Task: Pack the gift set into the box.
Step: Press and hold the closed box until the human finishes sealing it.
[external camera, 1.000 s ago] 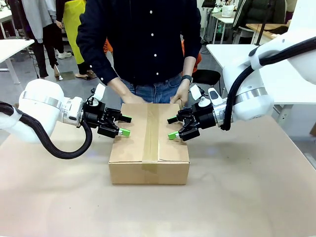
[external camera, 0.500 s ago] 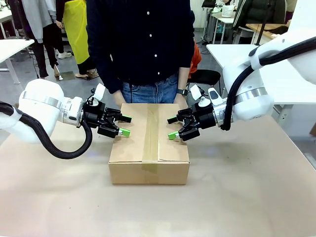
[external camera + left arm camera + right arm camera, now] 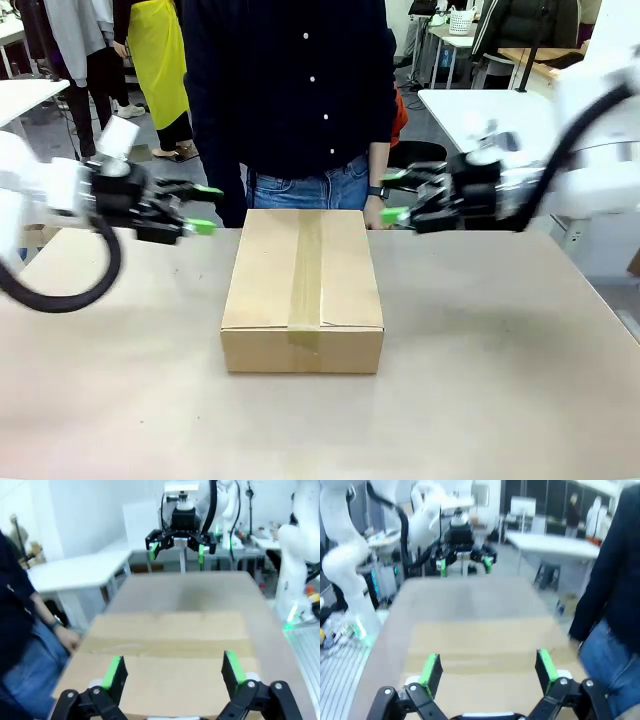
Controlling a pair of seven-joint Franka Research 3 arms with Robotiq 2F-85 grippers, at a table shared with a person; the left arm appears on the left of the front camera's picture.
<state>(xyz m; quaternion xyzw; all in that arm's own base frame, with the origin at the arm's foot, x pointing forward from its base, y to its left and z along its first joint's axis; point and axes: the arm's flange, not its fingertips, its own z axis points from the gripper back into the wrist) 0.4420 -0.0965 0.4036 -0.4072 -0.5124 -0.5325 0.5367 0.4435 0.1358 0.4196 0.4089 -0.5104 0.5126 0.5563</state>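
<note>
Box (image 3: 302, 290) sits mid-table, flaps down, a strip of brown tape (image 3: 306, 268) running along the centre seam and lapping over the near face. No gift set on show; presumably inside, though the sealed top hides it.

Left side: left gripper (image 3: 196, 209) hangs above the table off the box's left edge, well apart from the cardboard, fingers spread with nothing between the green pads. Its wrist camera looks across the box top with both fingers (image 3: 114, 672) wide either side of the frame.

Centre: a person in a dark shirt stands at the far edge just behind the box, one hand (image 3: 376, 211) hanging low near the box's far right corner. Whether it touches the cardboard I cannot tell.

Right side: right gripper (image 3: 397, 196) is off the far right corner, likewise clear of the box, claw spread and empty. Motion blur on both arms.

Handling, as a judgement: corrugated walls look stiff but the top panel would dent under a point load. Box is wider than either claw's spread, so no single pinch across it. Best bet is pressing pads flat on the two long side faces, low down, one arm each side. Taped seam is smooth, poor purchase. Contents may shift if tilted; weight likely light to moderate.
</note>
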